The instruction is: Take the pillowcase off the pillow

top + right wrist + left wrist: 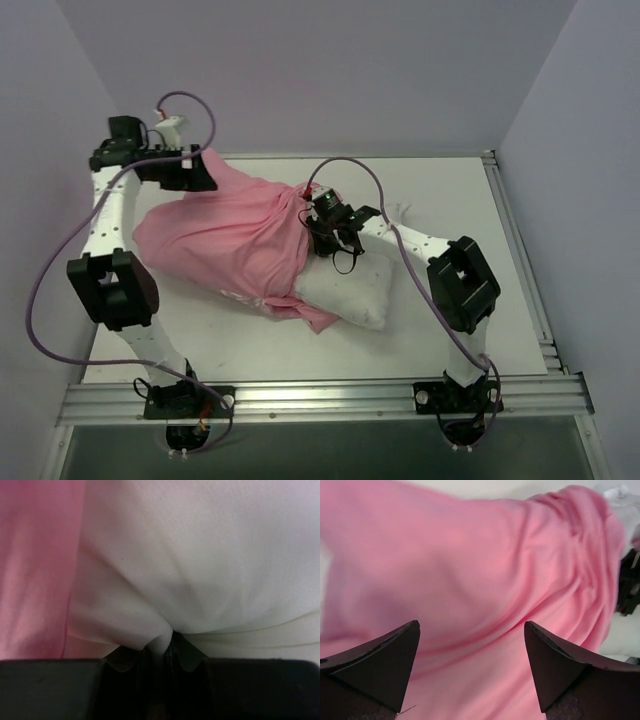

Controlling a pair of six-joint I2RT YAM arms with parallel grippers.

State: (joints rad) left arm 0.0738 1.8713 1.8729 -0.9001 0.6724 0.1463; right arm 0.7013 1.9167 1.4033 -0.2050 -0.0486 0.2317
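Left end effector [196,172], upper left of top view, fingers spread over pillowcase [225,240]. Right end effector [167,642] pinched on pillow [352,290] fold, centre. Pillow's right end bare, rest inside pillowcase, on table [455,200].

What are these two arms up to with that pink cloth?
They are working a pink pillowcase off a white pillow. The right gripper is clamped on a fold of the pillow's white fabric near the middle of the table. The left gripper is at the far left, by the case's other end, its fingers spread open with pink cloth in front of them. The case is partly off: the pillow's right end is bare, and the rest is covered.
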